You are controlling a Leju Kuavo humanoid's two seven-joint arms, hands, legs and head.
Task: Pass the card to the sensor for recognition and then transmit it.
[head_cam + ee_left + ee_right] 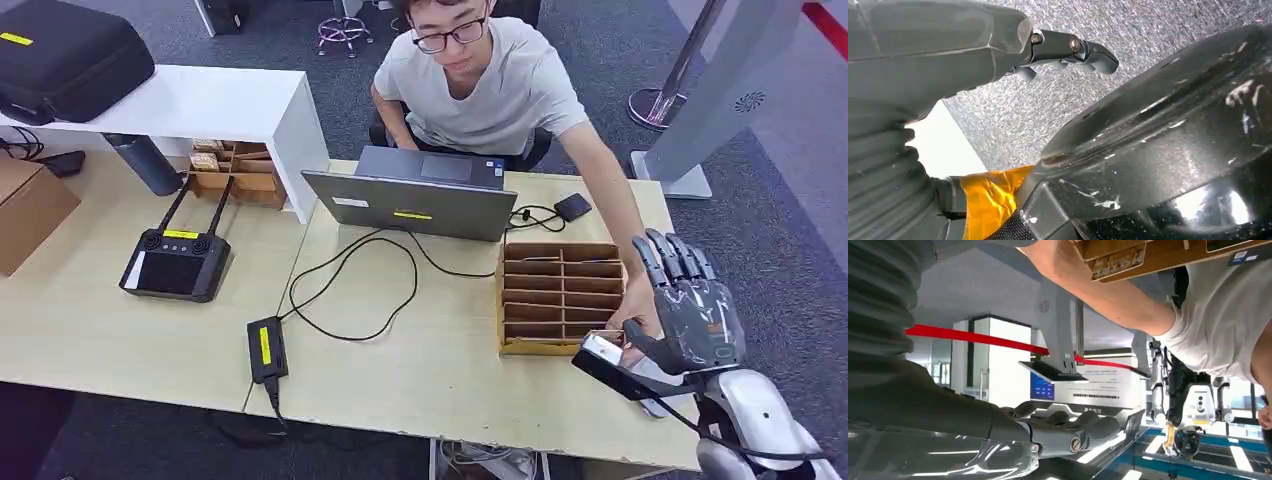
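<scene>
Head view: the right hand [690, 310] is raised over the table's [420, 370] right edge, fingers straight up, thumb pressing a card [603, 350] against it. A person's hand [636, 322] reaches in and touches that card — just beside a slotted wooden box [557, 292]. A laptop [410, 203] sits behind. The left hand [1068, 50] hangs over carpet, fingers open, holding nothing.
</scene>
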